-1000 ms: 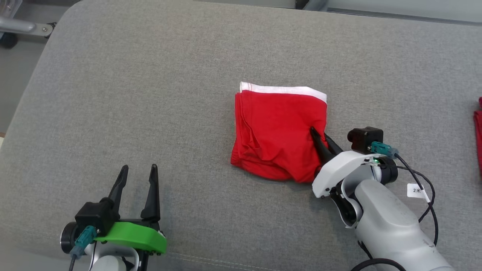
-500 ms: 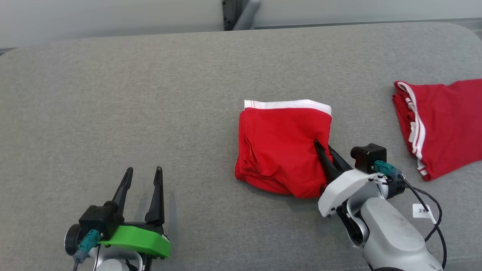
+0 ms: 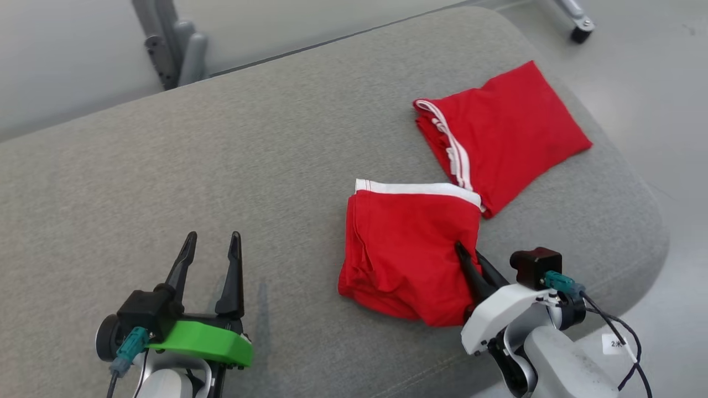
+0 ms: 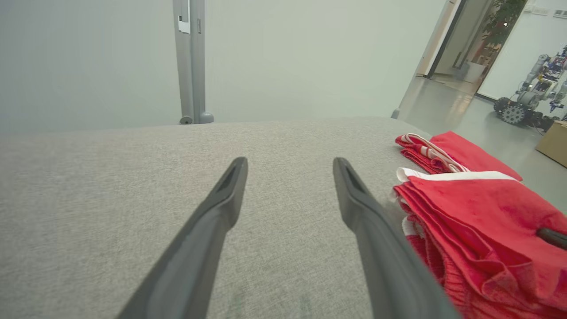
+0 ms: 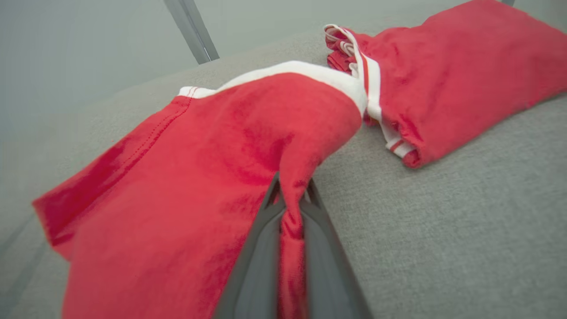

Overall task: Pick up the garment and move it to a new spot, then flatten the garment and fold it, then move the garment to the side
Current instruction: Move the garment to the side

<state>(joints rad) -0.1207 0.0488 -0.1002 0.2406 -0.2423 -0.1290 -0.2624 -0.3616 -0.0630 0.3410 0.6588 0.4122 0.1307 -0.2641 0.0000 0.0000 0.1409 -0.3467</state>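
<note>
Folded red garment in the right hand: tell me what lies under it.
The folded red garment lies on the grey cushion, which is visible around it. The right hand pinches its right edge. Whatever is beneath the folded layers is covered.

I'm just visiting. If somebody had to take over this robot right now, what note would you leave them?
Left gripper: jaws open, nothing held, over the grey cushion.
Right gripper: jaws shut on the right edge of the folded garment.
It lies mid-cushion, next to a second red garment.
Done: folding, by the look of it.
Left: move it to the side and release.
</note>
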